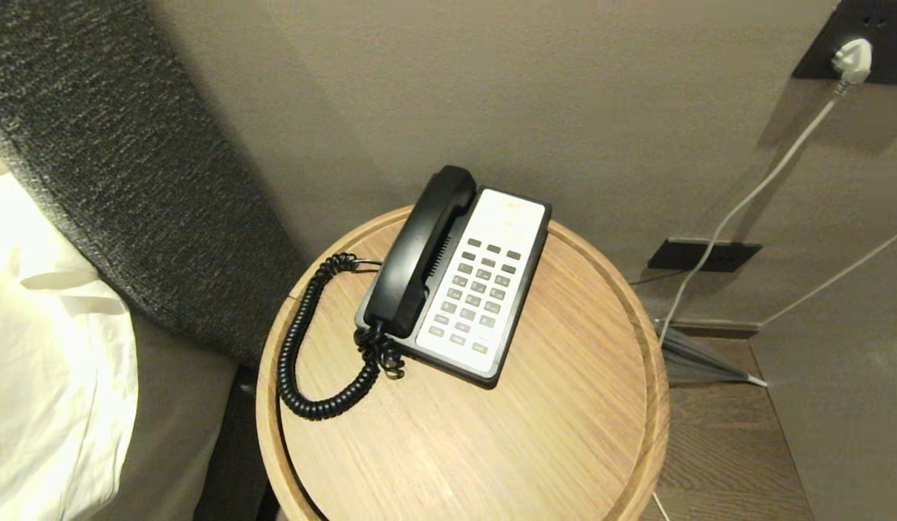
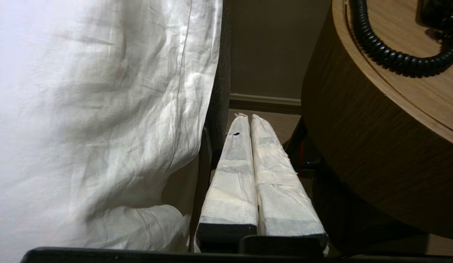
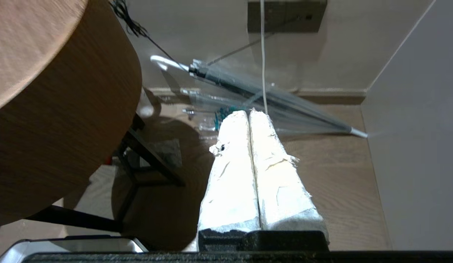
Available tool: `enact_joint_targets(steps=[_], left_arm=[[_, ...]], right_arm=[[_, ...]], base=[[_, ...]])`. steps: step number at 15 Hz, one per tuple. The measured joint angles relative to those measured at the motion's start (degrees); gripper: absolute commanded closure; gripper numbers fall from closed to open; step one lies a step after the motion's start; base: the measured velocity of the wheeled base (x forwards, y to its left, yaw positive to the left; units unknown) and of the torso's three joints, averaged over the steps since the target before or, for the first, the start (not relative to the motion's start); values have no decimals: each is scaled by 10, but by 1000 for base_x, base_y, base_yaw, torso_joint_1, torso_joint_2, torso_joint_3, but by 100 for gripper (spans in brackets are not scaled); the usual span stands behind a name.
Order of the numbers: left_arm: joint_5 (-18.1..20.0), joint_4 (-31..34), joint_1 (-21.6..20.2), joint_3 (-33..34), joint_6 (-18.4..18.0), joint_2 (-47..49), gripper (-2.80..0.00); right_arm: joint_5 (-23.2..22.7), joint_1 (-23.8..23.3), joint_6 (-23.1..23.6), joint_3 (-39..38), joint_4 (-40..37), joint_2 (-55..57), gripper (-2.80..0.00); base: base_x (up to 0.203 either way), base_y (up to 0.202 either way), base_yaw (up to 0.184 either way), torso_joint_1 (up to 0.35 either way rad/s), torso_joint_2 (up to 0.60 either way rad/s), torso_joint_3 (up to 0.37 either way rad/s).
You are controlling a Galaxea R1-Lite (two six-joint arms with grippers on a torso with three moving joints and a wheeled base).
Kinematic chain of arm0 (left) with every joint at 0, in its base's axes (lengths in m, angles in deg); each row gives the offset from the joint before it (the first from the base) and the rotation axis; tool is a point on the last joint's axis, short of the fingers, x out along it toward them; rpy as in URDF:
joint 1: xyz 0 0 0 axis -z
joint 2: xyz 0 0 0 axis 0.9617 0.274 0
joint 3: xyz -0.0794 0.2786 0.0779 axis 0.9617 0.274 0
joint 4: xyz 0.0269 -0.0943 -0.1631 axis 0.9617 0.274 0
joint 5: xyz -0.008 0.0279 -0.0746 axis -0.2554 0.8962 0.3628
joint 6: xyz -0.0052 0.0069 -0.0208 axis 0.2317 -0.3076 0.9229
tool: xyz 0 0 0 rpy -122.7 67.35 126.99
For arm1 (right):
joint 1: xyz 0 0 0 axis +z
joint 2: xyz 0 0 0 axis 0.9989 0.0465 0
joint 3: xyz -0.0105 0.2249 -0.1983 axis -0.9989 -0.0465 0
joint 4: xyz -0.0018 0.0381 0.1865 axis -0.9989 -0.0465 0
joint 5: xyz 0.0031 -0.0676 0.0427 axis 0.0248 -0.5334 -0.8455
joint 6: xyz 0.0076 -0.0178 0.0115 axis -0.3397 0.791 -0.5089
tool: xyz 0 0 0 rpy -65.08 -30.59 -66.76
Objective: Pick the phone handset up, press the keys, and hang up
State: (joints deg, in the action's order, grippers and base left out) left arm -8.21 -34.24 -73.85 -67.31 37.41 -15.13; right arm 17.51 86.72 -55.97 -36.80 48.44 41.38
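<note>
Phone handset (image 1: 421, 253) is lying seated in its cradle along the left side of the phone base (image 1: 485, 286), coiled cord (image 1: 304, 340) looping off toward the tabletop's (image 1: 550, 420) left rim. Keys (image 1: 477, 289) are facing up, nothing touching them. Judging from this, no step is done yet: lifting, key-pressing and hanging up are all remaining. Neither arm is showing in the head view. Left hand (image 2: 247, 118) is hanging low beside the tabletop, between it and the white bedding (image 2: 102, 128), its wrapped fingers pressed together, gripping nothing. Right hand (image 3: 249, 114) is likewise hanging low on the tabletop's other side, fingers together and empty, above the wood floor (image 3: 350, 190) near a clear umbrella (image 3: 266, 91).
</note>
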Motion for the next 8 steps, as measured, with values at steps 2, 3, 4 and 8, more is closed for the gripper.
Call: enact_joint_targets(steps=[2, 3, 4, 8], left_arm=[[0, 0, 0, 0, 2, 0, 0], [0, 0, 0, 0, 2, 0, 0], [0, 0, 0, 0, 2, 0, 0], [0, 0, 0, 0, 2, 0, 0]], right_arm=[[0, 0, 2, 0, 0, 0, 0], [0, 0, 2, 0, 0, 0, 0], [0, 0, 3, 0, -1, 0, 0], [1, 0, 1, 0, -1, 0, 0]], base=[[0, 0, 0, 2, 0, 205], [0, 0, 0, 2, 2, 203], [0, 0, 0, -1, 2, 199], [0, 0, 0, 3, 3, 201]])
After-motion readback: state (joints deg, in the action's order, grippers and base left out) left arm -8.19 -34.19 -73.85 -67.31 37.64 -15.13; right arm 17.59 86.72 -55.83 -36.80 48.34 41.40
